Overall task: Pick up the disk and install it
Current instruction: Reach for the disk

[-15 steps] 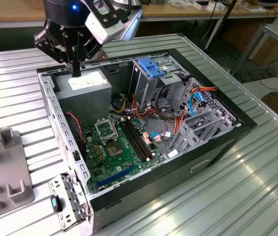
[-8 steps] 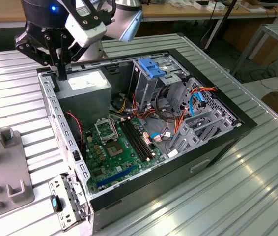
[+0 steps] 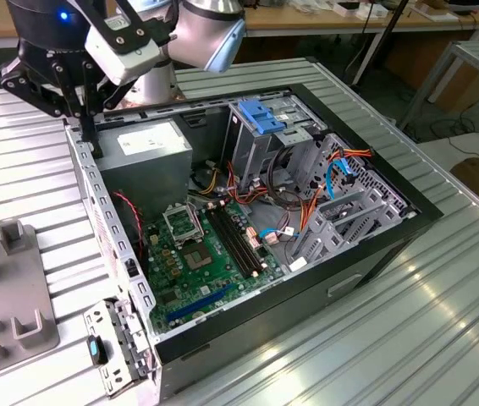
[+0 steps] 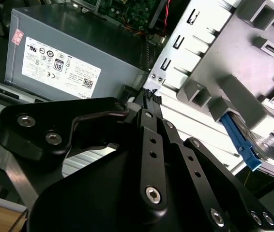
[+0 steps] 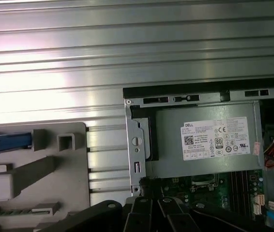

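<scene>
The disk (image 4: 241, 141) shows a bright blue carrier rail and a silvery body, and it rests in a grey fixture (image 4: 234, 63) on the table beside the computer case. In the first wrist view its blue rail (image 5: 6, 143) lies at the fixture's edge (image 5: 40, 169). My gripper (image 3: 90, 139) hangs over the case's rear corner at the exterior view's left, next to the power supply (image 3: 142, 152). Its black fingertips (image 4: 150, 93) meet with nothing between them, close above the case's metal rim (image 5: 136, 145). The gripper (image 5: 146, 188) is apart from the disk.
The open case (image 3: 375, 254) lies on a ribbed metal table (image 3: 409, 338). Inside are a green motherboard (image 3: 197, 254), a light-blue latch plate on a grey drive cage (image 3: 261, 118), and blue and orange cables (image 3: 333, 182). The grey fixture (image 3: 11, 321) stands at the exterior view's left.
</scene>
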Robot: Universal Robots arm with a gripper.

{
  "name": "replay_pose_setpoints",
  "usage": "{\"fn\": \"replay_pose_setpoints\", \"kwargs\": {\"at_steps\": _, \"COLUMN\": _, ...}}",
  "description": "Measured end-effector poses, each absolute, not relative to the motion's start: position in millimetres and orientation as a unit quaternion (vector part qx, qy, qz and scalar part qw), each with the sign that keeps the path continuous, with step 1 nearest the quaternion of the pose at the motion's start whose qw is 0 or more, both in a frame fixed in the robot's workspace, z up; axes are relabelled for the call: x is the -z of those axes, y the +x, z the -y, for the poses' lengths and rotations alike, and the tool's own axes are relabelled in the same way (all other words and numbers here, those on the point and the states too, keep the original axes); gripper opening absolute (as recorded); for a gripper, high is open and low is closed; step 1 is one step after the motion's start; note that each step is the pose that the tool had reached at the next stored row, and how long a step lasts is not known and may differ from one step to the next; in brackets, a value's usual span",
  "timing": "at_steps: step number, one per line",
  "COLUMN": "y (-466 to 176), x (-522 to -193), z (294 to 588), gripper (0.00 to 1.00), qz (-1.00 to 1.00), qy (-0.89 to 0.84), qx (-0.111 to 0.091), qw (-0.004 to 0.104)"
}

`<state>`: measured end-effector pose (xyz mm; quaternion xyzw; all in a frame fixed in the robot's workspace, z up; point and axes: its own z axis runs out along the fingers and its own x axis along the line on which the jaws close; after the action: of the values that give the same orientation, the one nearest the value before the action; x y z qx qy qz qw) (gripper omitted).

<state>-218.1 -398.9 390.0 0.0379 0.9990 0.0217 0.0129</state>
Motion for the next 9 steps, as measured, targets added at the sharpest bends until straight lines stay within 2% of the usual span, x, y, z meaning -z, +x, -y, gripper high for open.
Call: {"fn": "replay_pose_setpoints", "kwargs": {"at_steps": 9, "y": -234.5, "x": -389.5, "z": 398.9, "gripper": 0.11, "qz": -0.999, "qy": 0.038, "qx": -0.022, "qw": 0.013}}
